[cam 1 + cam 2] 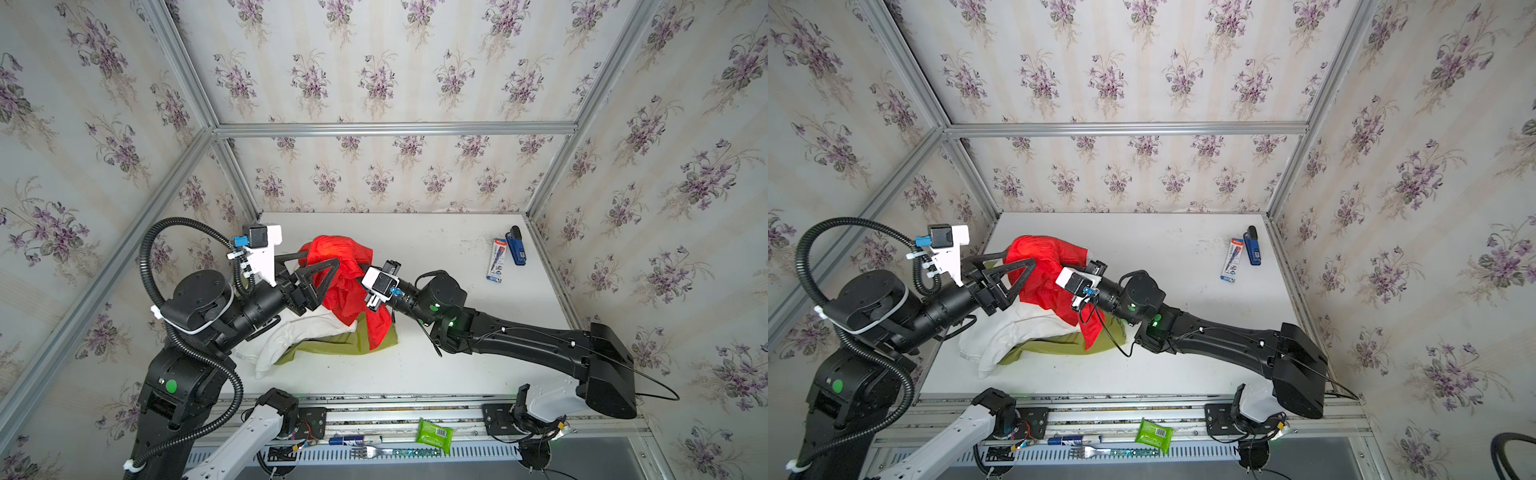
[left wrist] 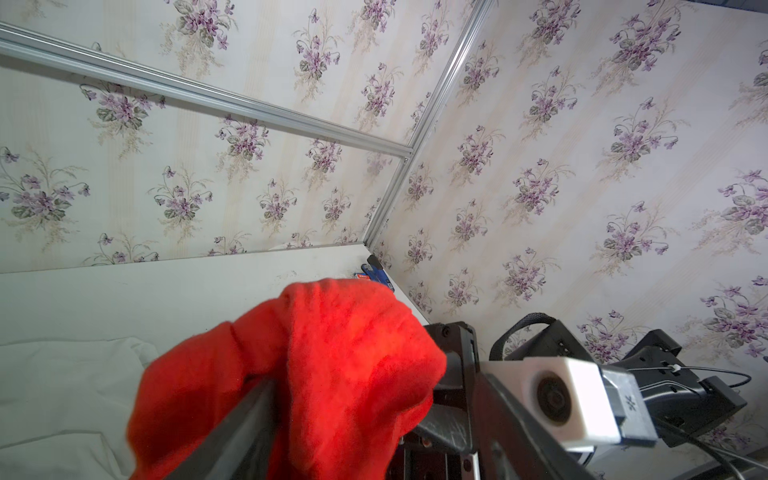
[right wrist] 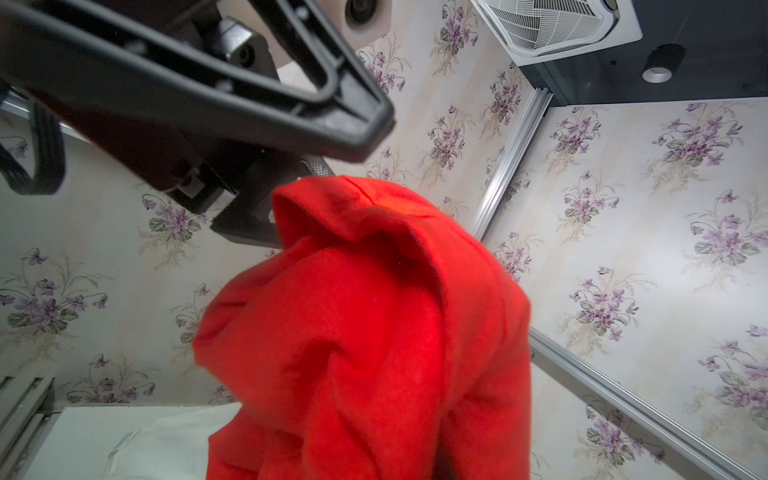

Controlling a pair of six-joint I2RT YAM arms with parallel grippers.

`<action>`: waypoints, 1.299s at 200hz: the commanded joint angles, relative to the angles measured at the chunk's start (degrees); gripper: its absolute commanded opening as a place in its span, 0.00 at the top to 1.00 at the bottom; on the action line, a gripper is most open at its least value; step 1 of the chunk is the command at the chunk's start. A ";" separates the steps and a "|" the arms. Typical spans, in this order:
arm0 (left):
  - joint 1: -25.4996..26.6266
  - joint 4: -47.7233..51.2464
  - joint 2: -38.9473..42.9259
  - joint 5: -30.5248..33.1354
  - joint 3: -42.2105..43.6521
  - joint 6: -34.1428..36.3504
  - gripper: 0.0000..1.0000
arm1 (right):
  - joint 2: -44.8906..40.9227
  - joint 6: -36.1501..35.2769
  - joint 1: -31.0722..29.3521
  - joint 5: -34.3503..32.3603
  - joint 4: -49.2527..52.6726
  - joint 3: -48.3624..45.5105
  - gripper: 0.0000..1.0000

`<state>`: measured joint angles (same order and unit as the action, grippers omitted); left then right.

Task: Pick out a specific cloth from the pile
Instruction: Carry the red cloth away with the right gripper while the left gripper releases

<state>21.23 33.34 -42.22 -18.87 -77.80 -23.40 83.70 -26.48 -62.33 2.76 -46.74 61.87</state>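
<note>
The red cloth [image 1: 340,282] hangs bunched in the air above the pile, seen in both top views [image 1: 1046,274]. My right gripper [image 1: 360,266] is buried in its folds from the right and shut on it; its jaws are hidden in the right wrist view, where the cloth [image 3: 374,332] fills the middle. My left gripper [image 1: 322,258] is open, its black fingers [image 2: 232,432] spread with cloth [image 2: 316,374] draped loosely between them. Below lies the pile: a white garment [image 1: 299,336] and an olive-green cloth [image 1: 332,345].
A blue stapler [image 1: 515,247] and a small pen box [image 1: 496,259] lie at the table's back right. On the front rail are a green packet [image 1: 434,434], a battery [image 1: 349,439] and a fork [image 1: 370,452]. Wallpapered walls stand close on three sides.
</note>
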 commanded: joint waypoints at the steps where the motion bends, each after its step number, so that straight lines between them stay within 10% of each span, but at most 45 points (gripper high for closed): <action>1: -0.07 -1.56 0.12 2.22 -0.40 1.58 0.16 | -1.54 -0.58 0.69 -0.91 -1.90 1.50 0.96; 72: -0.08 -1.53 -0.30 3.83 -2.15 2.86 0.01 | -6.47 -1.69 6.13 -1.66 3.18 2.82 0.96; 260: 1.08 -8.90 -14.35 0.89 -6.76 1.86 0.00 | -6.20 8.47 33.91 3.43 3.71 4.51 0.93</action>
<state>22.15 28.27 -54.59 -17.02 -83.90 -21.76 76.55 -20.73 -31.77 4.71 -37.60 65.60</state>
